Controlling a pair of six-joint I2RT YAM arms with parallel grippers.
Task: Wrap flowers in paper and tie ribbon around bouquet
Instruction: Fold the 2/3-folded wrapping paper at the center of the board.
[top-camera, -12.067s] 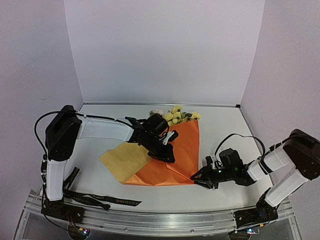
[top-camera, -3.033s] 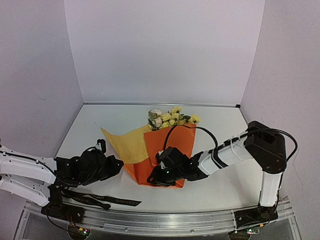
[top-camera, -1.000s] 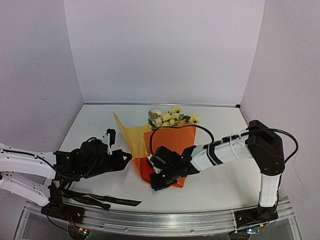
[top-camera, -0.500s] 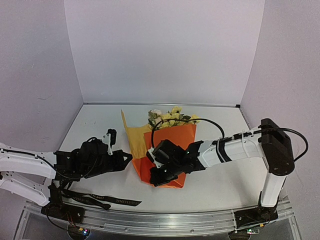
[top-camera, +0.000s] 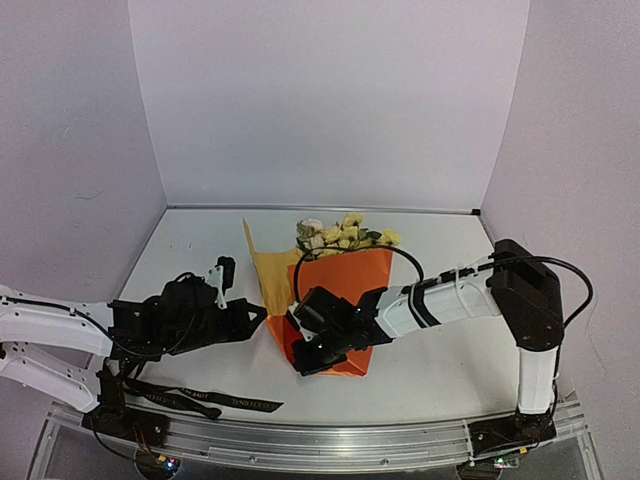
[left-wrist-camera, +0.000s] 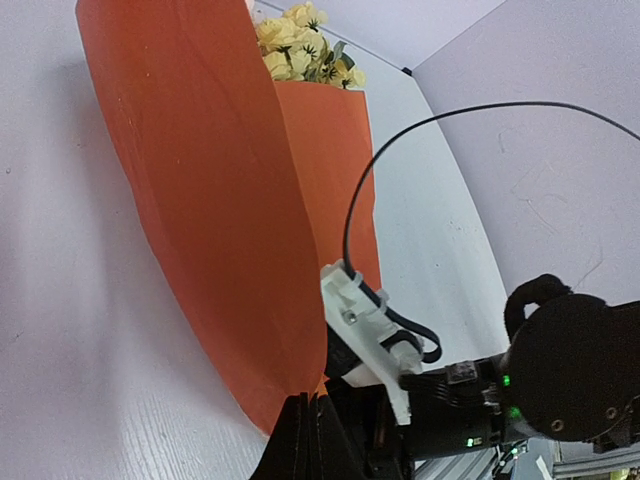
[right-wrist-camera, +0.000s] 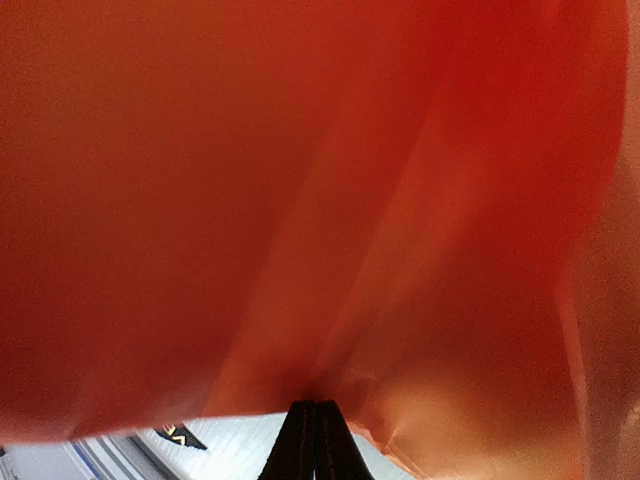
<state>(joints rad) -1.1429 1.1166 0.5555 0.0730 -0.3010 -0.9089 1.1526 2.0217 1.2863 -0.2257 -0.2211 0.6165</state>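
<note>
Centrally in the overhead frame, the glossy orange-and-yellow paper sheet (top-camera: 345, 285) lies folded over the pale yellow and cream flowers (top-camera: 345, 235), whose blooms poke out at its upper end. The left gripper (top-camera: 258, 315) is pinched tight on the sheet's raised left flap. The right gripper (top-camera: 303, 358) appears clamped on the lower tip, though its own camera shows mostly blurred orange. A black cable (top-camera: 405, 258) arcs over the paper. The black lettered fabric ribbon (top-camera: 215, 399) lies at lower left on the white table (top-camera: 440, 250), partly hidden by the left arm.
</note>
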